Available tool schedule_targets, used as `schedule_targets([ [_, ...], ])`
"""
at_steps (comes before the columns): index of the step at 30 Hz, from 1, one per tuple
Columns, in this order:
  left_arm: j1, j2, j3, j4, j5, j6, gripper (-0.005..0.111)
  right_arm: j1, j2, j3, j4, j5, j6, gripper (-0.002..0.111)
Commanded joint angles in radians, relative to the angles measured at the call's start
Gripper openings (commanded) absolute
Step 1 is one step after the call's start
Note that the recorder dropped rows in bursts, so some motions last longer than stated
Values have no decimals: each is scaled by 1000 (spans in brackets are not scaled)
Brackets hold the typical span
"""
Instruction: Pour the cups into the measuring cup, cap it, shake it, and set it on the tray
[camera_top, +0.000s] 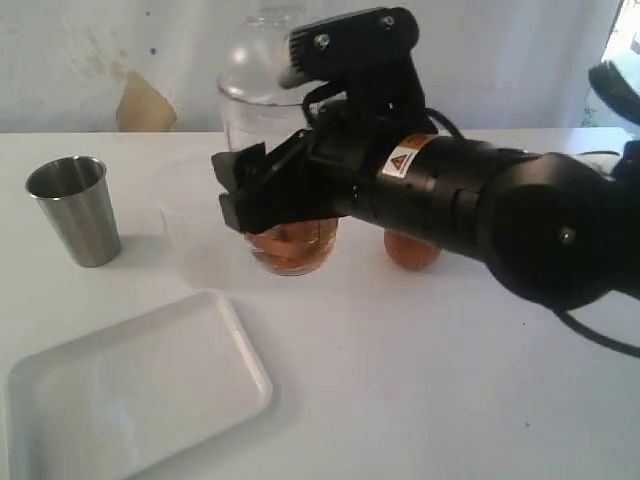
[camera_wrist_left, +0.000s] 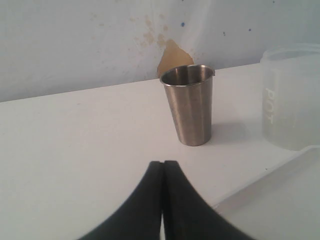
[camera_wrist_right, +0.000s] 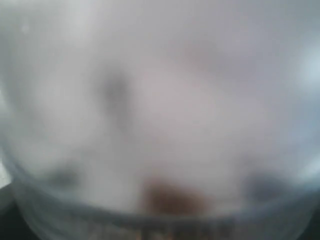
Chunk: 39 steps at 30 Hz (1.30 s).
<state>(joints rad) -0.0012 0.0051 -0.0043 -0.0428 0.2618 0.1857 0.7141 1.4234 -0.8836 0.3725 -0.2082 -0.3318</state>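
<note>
Measuring cup (camera_top: 262, 105) is held upright near the middle of the white table (camera_top: 450, 380), toward the back wall, its base clear of the surface. Something orange-brown (camera_top: 290, 250) sits in its bottom, so from where I stand at least one pour looks done. The upper part of the cup is smeared and pale against the wall, and I cannot tell whether a cap is on it.

Reaching across from the right side, the right gripper (camera_top: 250, 195) has its jaws spread wide to either side of the cup's lower half. They look to be clasping its wall, though the far finger is hidden behind the plastic. That arm's own camera is filled by the cup's blurred wall, which fits a close hold.

Just behind the arm, to the right of the cup, the wooden cup (camera_top: 410, 252) shows as a rounded brown shape on the table. Off to the left, well apart, the steel tumbler (camera_top: 72, 212) stands upright. Its inside is dark and I cannot say whether it is full or emptied. The left gripper (camera_wrist_left: 162, 200) hangs short of it, jaws pressed together on nothing. A frosted cup (camera_wrist_left: 292, 100) stands between tumbler and measuring cup.

Nearest me, the tray (camera_top: 140, 390) lies bare. By my reckoning shaking and setting down remain, perhaps the tumbler's pour and capping too.
</note>
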Motion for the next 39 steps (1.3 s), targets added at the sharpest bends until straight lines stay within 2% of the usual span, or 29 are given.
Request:
schedule_targets([
  [1, -2, -5, 4, -1, -6, -2, 0, -80, 51, -12, 254, -165, -69, 0],
  [4, -2, -5, 4, -1, -6, -2, 0, -105, 88, -29, 152, -114, -238, 0],
  [7, 0, -5, 4, -1, -6, -2, 0, -150, 140, -52, 214, -172, -351, 0],
  [12, 0, -5, 4, -1, -6, -2, 0, -215, 277, -171, 214, -172, -561, 0],
  [22, 0, -5, 4, -1, -6, -2, 0, -220, 477, -397, 219, -182, -1005, 0],
  [33, 0, -5, 4, -1, -6, -2, 0, -220, 594, -524, 526, -269, -1592, 0],
  [39, 0, -5, 4, -1, -6, -2, 0, -220, 617, -544, 565, -278, -1792, 0],
])
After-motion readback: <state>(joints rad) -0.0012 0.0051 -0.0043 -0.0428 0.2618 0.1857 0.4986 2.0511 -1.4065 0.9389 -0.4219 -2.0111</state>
